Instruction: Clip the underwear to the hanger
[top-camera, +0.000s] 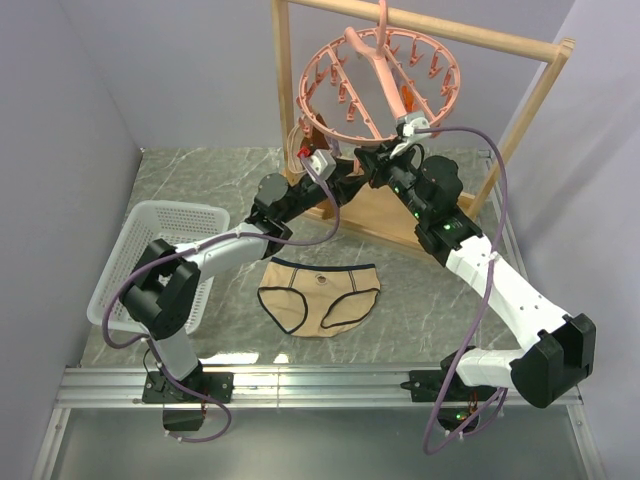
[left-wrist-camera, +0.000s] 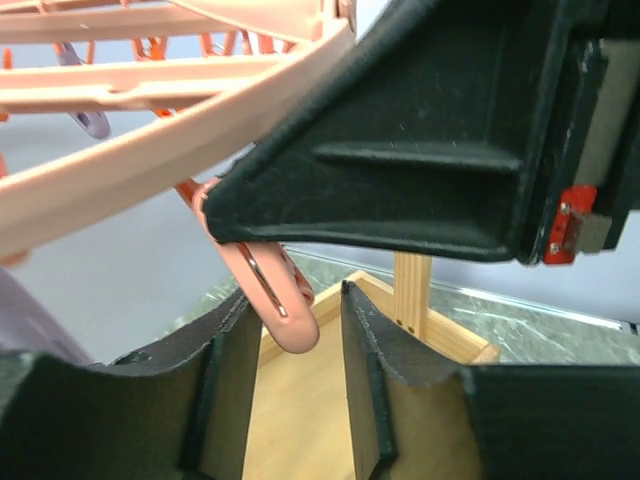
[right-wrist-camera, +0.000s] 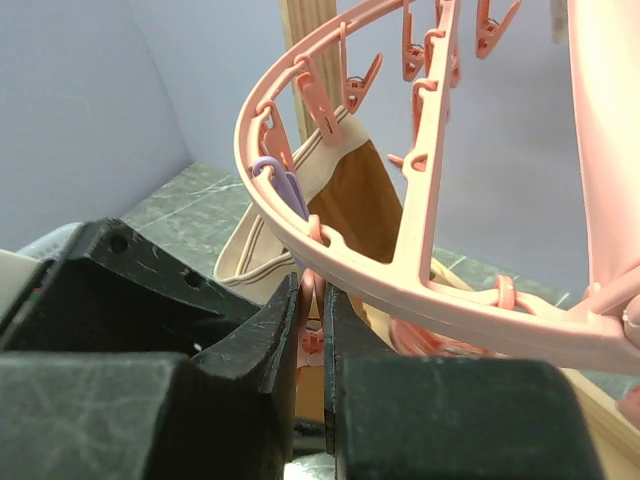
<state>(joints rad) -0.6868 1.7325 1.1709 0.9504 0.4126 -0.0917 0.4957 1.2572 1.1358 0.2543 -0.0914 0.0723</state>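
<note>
The tan underwear with black trim lies flat on the table, in front of both arms. The salmon-pink ring hanger hangs from the wooden rack. Both grippers are up under its near rim. My left gripper is open; in the left wrist view a pink peg hangs between its fingers, which do not press it. My right gripper is shut on the upper part of the same pink peg under the ring. The right gripper's black body fills the upper left wrist view.
The wooden rack has a base frame on the marble table behind the underwear. A darker brown garment with a pale band hangs from the hanger, next to a purple peg. A white basket stands at the left.
</note>
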